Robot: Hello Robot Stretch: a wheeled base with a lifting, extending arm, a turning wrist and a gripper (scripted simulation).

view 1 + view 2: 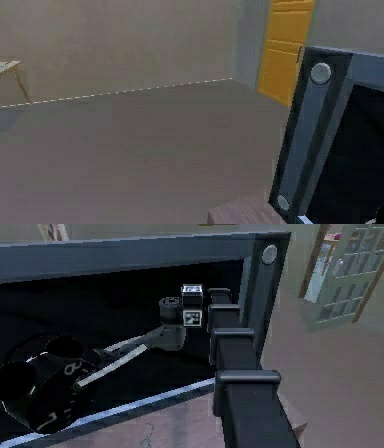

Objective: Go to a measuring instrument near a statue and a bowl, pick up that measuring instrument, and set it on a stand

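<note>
**Measuring instrument (40,389)? A dark round thing at the pincer's far end, too dim to name**

The pincer (85,369) reaches toward the arm side view's left. Its dark body sits just left of the two white marked squares (192,306), and its thin pale fingers (118,358) slant down and to the left. At their tips shows the dark round thing, a black, bulky, rounded shape with a few pale marks on it. Its colour nearly merges with the black screen behind it, so its shape cannot be told well enough to call it an instrument. I cannot tell whether the pincer grasps it, touches it or merely stands before it, nor whether the thing hangs free or rests on something.

Behind both stands a television (150,249), its black screen ringed by a grey-blue frame with a round silver knob (268,255) at the upper corner. The frame's lower band runs slanting beneath the round thing. The arm (245,389), a dark square bar, rises from the bottom edge just right of the middle and crosses the television's right side. Below the frame lies a strip of brownish surface (150,436). At the far right stands a pale door with small panes (345,274).

In the forward view the television (345,130) stands at the right, on the brown surface at the bottom edge. Beyond it is a yellow door (285,50) in a grey wall. Bare grey-brown floor (140,140) stretches to the left, where the corner of a light wooden table (8,70) shows at the edge.
</note>
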